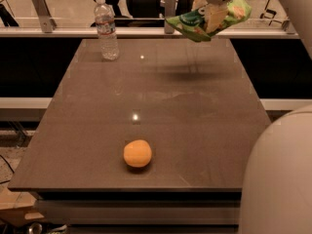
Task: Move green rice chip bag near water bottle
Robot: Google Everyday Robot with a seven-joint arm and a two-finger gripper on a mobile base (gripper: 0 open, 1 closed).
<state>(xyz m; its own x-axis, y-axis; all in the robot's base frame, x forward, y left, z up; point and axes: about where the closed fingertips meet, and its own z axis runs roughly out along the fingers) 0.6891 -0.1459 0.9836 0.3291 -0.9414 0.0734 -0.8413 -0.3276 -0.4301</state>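
Note:
The green rice chip bag (192, 23) hangs in the air above the far right part of the dark table (195, 116), held by my gripper (213, 17). The gripper's pale fingers clamp the bag near its middle, with the bag sticking out to the left and to the right. The bag casts a shadow on the table below it. The water bottle (106, 29), clear with a white cap, stands upright at the far left of the table, well to the left of the bag.
A round orange fruit (137, 153) lies on the near middle of the table. A metal rail with posts (73, 31) runs along the table's far edge. My pale arm housing (278, 179) fills the lower right corner.

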